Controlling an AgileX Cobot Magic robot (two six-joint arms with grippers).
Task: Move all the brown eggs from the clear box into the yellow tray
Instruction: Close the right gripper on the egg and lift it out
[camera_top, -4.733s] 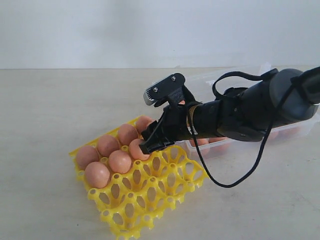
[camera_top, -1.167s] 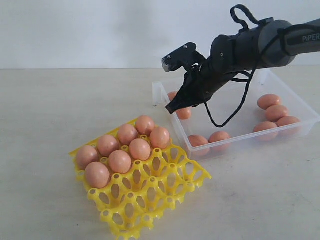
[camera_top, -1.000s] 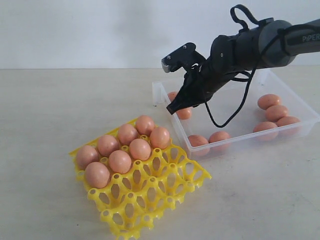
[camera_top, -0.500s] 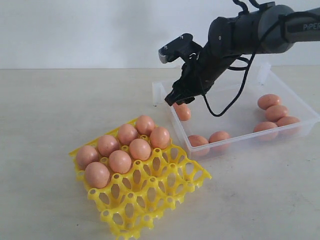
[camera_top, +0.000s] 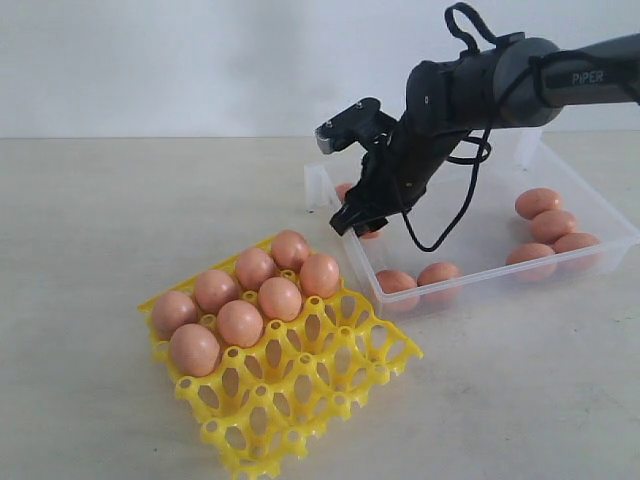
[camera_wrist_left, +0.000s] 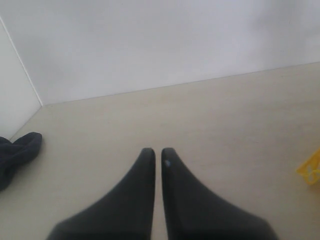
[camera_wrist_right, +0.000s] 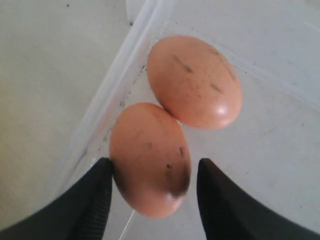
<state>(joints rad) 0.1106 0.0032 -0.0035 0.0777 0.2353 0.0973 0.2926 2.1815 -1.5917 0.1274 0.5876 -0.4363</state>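
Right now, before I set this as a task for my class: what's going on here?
The right gripper is down in the clear box. Its jaws stand open on either side of one brown egg, which lies against a second egg by the box wall. It has not closed on it. Eight eggs sit in the yellow tray, and more eggs lie in the box. The left gripper is shut and empty above the table.
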